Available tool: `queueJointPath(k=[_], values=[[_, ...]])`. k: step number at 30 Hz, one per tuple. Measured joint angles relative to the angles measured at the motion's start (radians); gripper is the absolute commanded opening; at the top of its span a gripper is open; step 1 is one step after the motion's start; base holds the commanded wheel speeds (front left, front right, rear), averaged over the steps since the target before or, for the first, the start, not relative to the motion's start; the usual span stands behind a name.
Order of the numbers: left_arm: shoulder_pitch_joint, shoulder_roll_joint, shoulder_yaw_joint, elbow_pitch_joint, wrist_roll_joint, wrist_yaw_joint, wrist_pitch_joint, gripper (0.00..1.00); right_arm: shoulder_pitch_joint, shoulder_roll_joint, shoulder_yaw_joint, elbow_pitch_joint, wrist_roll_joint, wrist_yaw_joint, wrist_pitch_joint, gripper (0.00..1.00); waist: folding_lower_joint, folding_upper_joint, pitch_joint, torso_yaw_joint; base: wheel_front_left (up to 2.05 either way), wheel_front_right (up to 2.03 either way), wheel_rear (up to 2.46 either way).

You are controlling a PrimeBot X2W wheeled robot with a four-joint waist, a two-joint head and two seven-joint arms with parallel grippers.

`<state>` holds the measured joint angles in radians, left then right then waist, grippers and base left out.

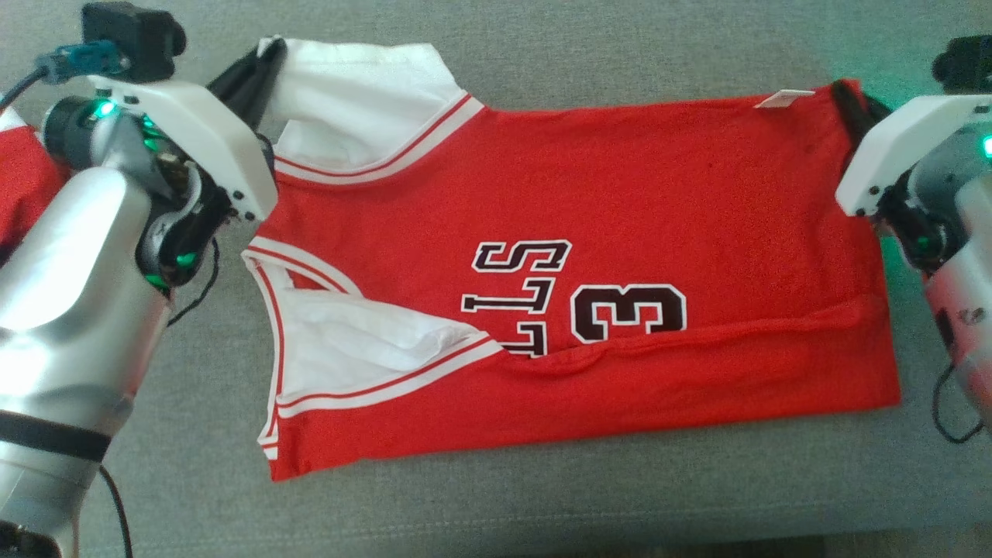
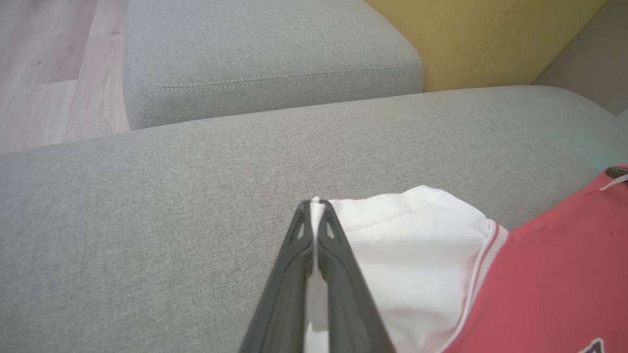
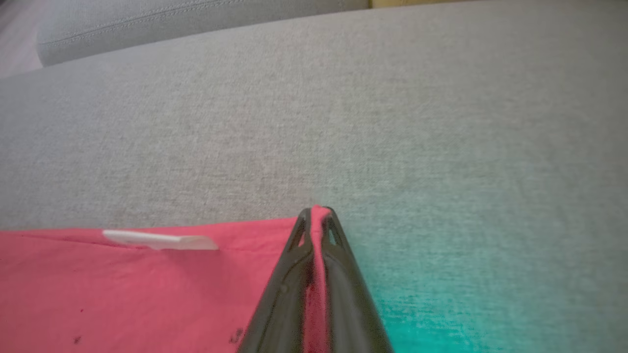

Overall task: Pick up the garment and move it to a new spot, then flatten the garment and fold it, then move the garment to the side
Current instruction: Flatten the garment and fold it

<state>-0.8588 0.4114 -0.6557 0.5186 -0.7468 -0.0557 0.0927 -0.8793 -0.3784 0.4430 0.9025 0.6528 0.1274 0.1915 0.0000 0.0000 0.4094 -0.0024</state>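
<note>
The garment is a red jersey with white sleeves and black lettering, spread across the grey sofa cushion, its near long edge folded up over the lettering. My left gripper is shut on the far white sleeve; white cloth shows between its closed fingers. At the far right corner of the jersey's red hem, my right gripper is shut on the cloth, with red fabric pinched between its fingers. A small white label lies on the hem just left of that grip.
More red cloth shows at the left edge behind my left arm. A second grey cushion and a yellow panel lie beyond the sofa seat, with wooden floor to the left.
</note>
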Motion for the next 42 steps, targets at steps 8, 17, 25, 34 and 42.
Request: queueJointPath(k=[8, 17, 25, 34, 42], values=[[-0.033, -0.004, 0.015, 0.045, 0.031, 0.033, -0.043, 0.0, -0.067, -0.01, 0.006, 0.035, -0.003, 0.0, -0.128, 0.0, 0.0, 0.0, 0.008, -0.007, 0.0, 0.0, 0.0], [-0.141, -0.02, 0.025, 0.136, 0.086, 0.063, -0.154, 0.0, -0.15, 0.019, -0.004, 0.119, -0.04, 0.0, -0.273, 0.0, 0.0, 0.0, 0.021, -0.027, 0.0, 0.0, 0.0], [-0.169, -0.064, 0.013, 0.226, 0.1, 0.036, -0.231, 0.0, -0.181, 0.049, -0.008, 0.196, -0.047, 0.0, -0.361, 0.0, 0.0, 0.0, 0.005, -0.028, 0.0, 0.0, 0.0], [-0.052, -0.057, -0.031, 0.225, 0.095, -0.015, -0.243, 0.0, -0.076, 0.031, 0.083, 0.171, 0.004, 0.0, -0.354, 0.0, 0.0, 0.0, -0.082, -0.013, 0.0, 0.0, 0.0], [0.106, 0.012, -0.068, 0.081, 0.062, -0.015, -0.152, 0.0, 0.041, -0.033, 0.162, 0.109, 0.086, 0.0, -0.223, 0.0, -0.0001, 0.0, -0.177, -0.002, 0.0, 0.0, 0.0]])
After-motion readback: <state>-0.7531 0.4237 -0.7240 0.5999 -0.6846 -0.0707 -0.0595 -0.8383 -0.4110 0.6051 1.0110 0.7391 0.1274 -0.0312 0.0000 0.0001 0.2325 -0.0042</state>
